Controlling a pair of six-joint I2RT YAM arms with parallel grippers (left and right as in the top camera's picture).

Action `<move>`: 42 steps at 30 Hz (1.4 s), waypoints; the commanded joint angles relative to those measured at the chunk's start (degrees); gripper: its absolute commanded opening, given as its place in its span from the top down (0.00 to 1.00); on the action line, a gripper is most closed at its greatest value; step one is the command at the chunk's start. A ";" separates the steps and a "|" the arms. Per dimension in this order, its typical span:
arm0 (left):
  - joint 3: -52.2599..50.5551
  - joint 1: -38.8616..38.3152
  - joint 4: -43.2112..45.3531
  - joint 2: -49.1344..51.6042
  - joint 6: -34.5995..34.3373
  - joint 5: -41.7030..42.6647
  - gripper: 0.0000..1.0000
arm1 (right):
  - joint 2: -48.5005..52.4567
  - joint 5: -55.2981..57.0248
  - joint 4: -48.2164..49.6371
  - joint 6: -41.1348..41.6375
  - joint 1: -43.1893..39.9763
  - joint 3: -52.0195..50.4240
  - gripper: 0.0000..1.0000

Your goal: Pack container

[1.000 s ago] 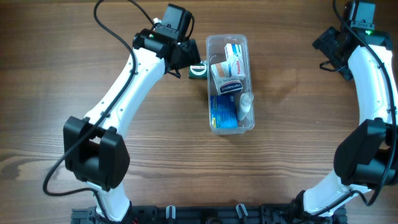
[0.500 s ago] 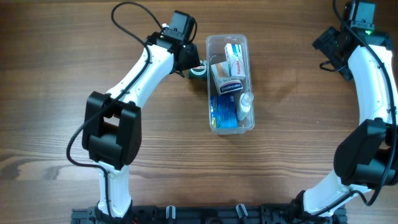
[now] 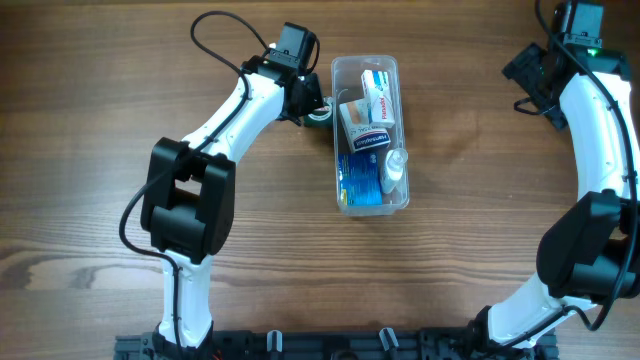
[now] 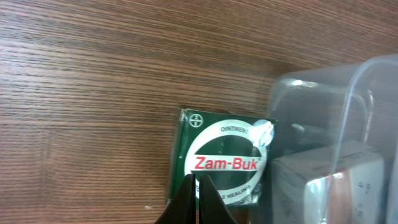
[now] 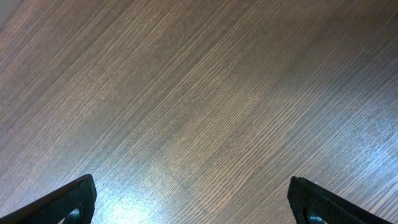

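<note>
Left arm (image 3: 238, 112) folds inward; left tool (image 4: 198, 184), tips together, hangs over the Zam-Buk box (image 4: 224, 163) beside the container (image 3: 365, 62). Small boxes (image 3: 362, 126) inside; right tool (image 5: 191, 188) spread wide above the counter (image 5: 199, 93).

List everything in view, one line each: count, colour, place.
container: 1, clear, table centre
white boxes: 2, red and blue print, container's far half
blue pack: 1, blue, container's near half
bottle: 1, whitish, beside the blue pack
Zam-Buk box: 1, green, on the table beside the container's left wall
table: 1, brown wood
left gripper: 1, black, shut, over the Zam-Buk box
right gripper: 1, black, open, over bare wood
</note>
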 commanded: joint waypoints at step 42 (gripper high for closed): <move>0.04 -0.76 -13.55 5.18 -8.04 -14.53 0.96 | 0.98 0.98 0.04 0.85 -0.02 0.04 0.00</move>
